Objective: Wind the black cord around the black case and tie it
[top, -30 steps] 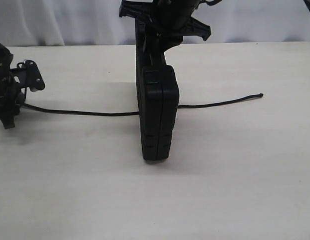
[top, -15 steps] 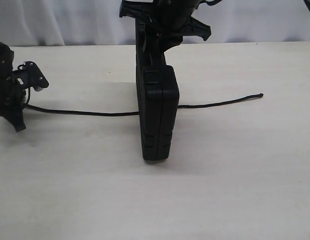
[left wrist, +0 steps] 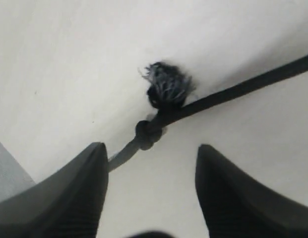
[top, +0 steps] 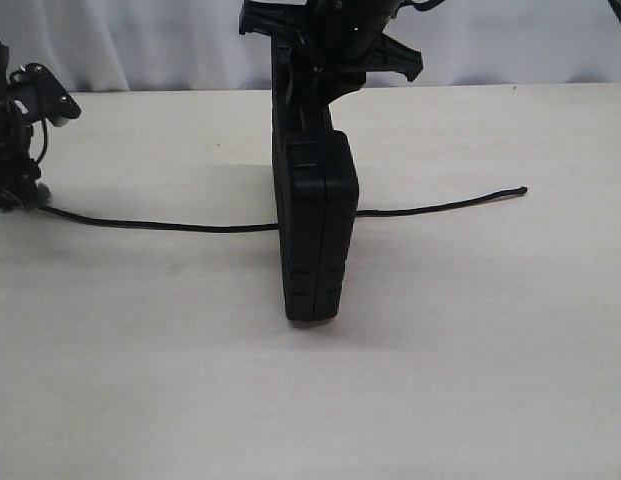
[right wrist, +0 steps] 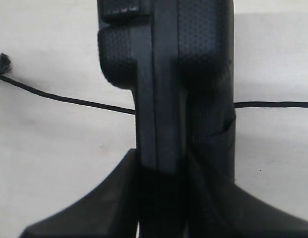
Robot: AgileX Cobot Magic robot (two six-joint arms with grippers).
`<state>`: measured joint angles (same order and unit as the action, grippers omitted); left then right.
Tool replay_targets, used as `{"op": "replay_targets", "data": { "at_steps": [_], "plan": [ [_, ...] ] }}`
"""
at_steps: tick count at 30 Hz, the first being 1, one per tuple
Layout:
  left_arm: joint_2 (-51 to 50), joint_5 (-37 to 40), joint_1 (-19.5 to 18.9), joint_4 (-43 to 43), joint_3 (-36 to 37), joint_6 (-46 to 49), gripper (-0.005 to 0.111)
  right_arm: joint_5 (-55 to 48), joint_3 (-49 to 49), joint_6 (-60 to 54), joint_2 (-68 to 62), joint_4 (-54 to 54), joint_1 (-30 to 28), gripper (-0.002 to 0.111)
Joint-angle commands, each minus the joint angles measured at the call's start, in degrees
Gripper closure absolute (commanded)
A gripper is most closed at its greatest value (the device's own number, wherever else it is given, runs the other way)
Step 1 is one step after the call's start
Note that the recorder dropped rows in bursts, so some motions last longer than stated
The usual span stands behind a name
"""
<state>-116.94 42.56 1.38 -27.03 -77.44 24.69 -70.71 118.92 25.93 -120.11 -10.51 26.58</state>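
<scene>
You see in the exterior view the black case (top: 315, 230) standing on edge on the counter (top: 470, 350), the right gripper (top: 312, 95) clamping it from 12 o'clock, and the black cord (top: 170, 226) lying from 9 to 3 o'clock. Your left wrist view shows the left gripper (left wrist: 151, 158) gaping empty by the cord's knot (left wrist: 148, 133). Your right wrist view shows that same clamp on the case.

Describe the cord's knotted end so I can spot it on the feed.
Start at the black case standing on edge at centre and follow the black cord towards the left gripper. It ends there in a knot and a frayed tuft; the opposite end shows none.
</scene>
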Motion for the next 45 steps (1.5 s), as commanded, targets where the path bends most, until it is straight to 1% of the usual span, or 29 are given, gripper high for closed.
{"op": "replay_targets", "data": {
  "at_steps": [1,4,7,9,14,24,26,29,31,33,34,36,37,38,39,40,41,42,43,44,45],
  "plan": [
    [-2.5,0.4,-3.0,-0.5,-2.1,-0.6,0.054,0.7,0.3,0.4,0.6,-1.2,0.2,0.104],
    [-4.2,-0.3,-4.6,1.7,-2.3,2.8,0.054,0.7,0.3,0.4,0.6,-1.2,0.2,0.104],
    [-4.9,-2.7,-5.8,8.3,-2.3,9.1,0.054,0.7,0.3,0.4,0.6,-1.2,0.2,0.104],
    [-4.9,-5.4,-6.4,11.5,-2.3,11.3,0.054,0.7,0.3,0.4,0.6,-1.2,0.2,0.104],
    [-5.5,-10.4,-6.7,11.8,-2.3,11.5,0.054,0.7,0.3,0.4,0.6,-1.2,0.2,0.104],
    [-9.4,-9.7,-6.7,9.8,-2.1,12.0,0.055,0.7,0.3,0.4,0.6,-1.2,0.2,0.104],
    [-9.6,-8.6,-6.7,9.9,-2.1,12.0,0.062,0.7,0.3,0.4,0.6,-1.2,0.2,0.104],
    [-9.7,-5.9,-6.7,10.1,-2.1,11.2,0.081,0.7,0.3,0.4,0.6,-1.2,0.2,0.104],
    [-9.7,-3.1,-6.7,12.1,-2.1,11.1,0.093,0.7,0.3,0.4,0.6,-1.0,0.2,0.104],
    [-9.7,-0.5,-6.7,15.6,-2.1,11.1,0.103,0.7,0.3,0.4,0.6,-1.0,0.2,0.104],
    [-9.7,1.0,-6.7,17.2,-2.1,11.3,0.106,0.7,0.3,0.4,0.6,-1.0,0.2,0.104],
    [-9.7,4.1,-6.6,21.0,-2.1,11.5,0.107,0.7,0.3,0.4,0.6,-1.0,0.2,0.104],
    [-9.7,6.6,-6.6,25.9,-2.1,11.5,0.107,0.7,0.3,0.4,0.6,-1.0,0.2,0.104],
    [-9.7,7.9,-6.6,29.0,-2.1,11.5,0.107,0.7,0.3,0.4,0.6,-1.0,0.2,0.104],
    [-9.7,9.9,-6.6,36.3,-2.1,10.9,0.107,0.7,0.3,0.4,0.6,-1.0,0.2,0.104],
    [-9.7,10.7,-6.6,40.6,-2.1,10.9,0.107,0.7,0.3,0.4,0.6,-1.0,0.2,0.104],
    [-9.7,12.7,-6.6,48.1,-2.1,10.9,0.106,0.7,0.3,0.4,0.6,-1.0,0.2,0.104],
    [-9.7,13.4,-6.6,51.9,-2.1,11.3,0.103,0.7,0.3,0.4,0.6,-1.0,0.2,0.104],
    [-9.7,14.6,-6.6,58.1,-2.1,11.8,0.094,0.7,0.3,0.4,0.6,-1.0,0.2,0.104],
    [-9.7,15.3,-6.6,60.8,-2.1,12.0,0.087,0.7,0.3,0.4,0.6,-1.0,0.2,0.104],
    [-9.7,17.1,-6.6,65.3,-2.1,13.1,0.073,0.7,0.3,0.4,0.6,-1.0,0.2,0.104]
  ]
}}
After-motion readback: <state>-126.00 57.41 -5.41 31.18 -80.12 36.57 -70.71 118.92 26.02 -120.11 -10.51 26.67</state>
